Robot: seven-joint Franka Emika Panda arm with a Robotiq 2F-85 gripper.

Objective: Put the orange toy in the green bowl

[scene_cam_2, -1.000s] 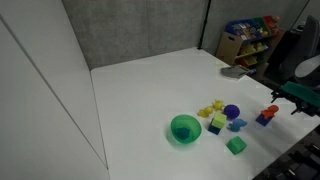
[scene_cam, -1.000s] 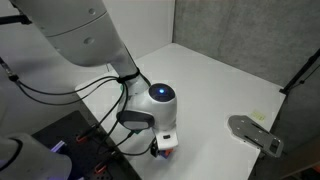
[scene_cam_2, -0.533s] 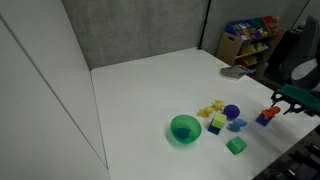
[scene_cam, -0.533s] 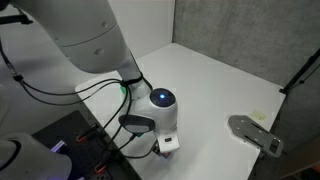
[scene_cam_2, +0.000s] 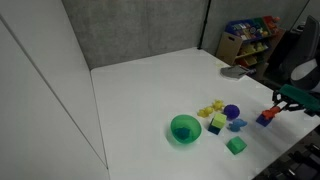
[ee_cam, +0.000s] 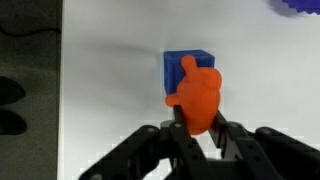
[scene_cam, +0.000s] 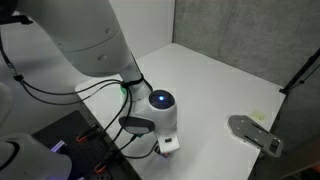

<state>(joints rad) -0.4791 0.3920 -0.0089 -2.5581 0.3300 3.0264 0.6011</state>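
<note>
Orange toy (ee_cam: 197, 92) tight in narrowed gripper (ee_cam: 199, 126)

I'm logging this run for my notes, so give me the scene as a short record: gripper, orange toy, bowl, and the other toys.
gripper: jaws closed on the orange toy
orange toy: between the jaws, not in the bowl
blue cube: on the table, just beyond the toy in the wrist view
green bowl: upright, a blue object in it, apart from the gripper
between bowl and gripper: yellow toys, purple ball, green cube
task state: toy not yet in bowl
</note>
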